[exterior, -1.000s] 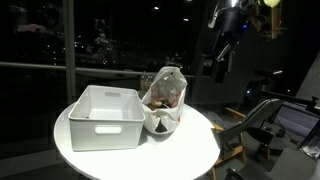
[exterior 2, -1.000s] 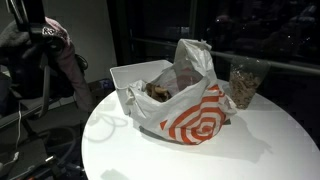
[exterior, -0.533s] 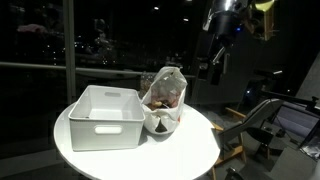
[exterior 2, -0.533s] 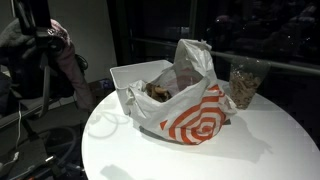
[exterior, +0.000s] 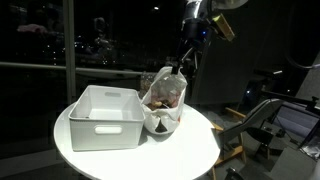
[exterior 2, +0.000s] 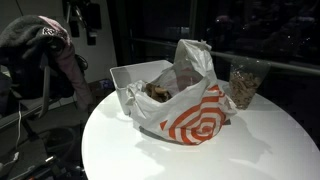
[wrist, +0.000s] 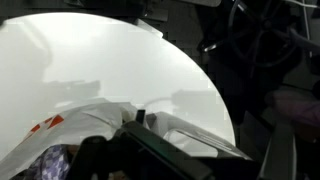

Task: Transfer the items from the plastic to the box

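Observation:
A white plastic bag with red stripes (exterior: 166,102) stands open on the round white table (exterior: 190,150), holding brownish items (exterior 2: 160,92). It also shows in an exterior view (exterior 2: 190,105) and at the lower left of the wrist view (wrist: 55,145). A white box (exterior: 100,115) sits right beside it, behind the bag in an exterior view (exterior 2: 135,70); its rim shows in the wrist view (wrist: 195,135). My gripper (exterior: 181,66) hangs in the air off to the side of the bag, open and empty. It shows at the upper left in an exterior view (exterior 2: 86,22).
A clear container of brown contents (exterior 2: 243,85) stands at the table's far edge. A chair and equipment (exterior: 270,120) stand beside the table, and a heap of clothing (exterior 2: 45,40) on the other side. Dark window glass lies behind.
The arm has swung from beside the table toward the bag; the gripper now hangs off to the side of the bag. The bag and box have not moved.

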Motion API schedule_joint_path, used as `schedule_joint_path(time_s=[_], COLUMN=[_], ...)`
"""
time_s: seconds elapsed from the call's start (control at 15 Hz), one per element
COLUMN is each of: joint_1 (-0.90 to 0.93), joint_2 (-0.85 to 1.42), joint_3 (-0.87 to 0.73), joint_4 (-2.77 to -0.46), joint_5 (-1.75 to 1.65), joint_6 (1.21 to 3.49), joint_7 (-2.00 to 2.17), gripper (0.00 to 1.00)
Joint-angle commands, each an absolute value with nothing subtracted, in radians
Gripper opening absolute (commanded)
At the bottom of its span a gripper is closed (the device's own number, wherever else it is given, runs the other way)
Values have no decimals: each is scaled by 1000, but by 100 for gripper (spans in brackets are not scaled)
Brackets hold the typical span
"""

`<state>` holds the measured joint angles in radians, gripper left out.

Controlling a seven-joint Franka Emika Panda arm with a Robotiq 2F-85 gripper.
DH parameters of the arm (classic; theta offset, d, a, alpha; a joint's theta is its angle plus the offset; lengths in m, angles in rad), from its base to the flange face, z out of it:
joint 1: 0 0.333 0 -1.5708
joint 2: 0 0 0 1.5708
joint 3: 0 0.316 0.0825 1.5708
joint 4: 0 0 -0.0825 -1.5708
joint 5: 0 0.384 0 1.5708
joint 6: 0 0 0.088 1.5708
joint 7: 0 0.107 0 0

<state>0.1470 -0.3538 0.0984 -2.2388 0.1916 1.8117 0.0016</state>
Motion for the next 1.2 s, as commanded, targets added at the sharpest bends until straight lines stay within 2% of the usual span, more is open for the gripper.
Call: schedule_joint_path(time_s=[0.0,0.47,1.13], joint_1=[101,78,147], joint_2=[-172,88,337], joint_3=[98,90,17], joint_4=[-2123,-2074,-2051], joint_5=[141,7,-219], joint_6=[1937,2242,2470], joint_7=[36,180,419], gripper=[100,100,100])
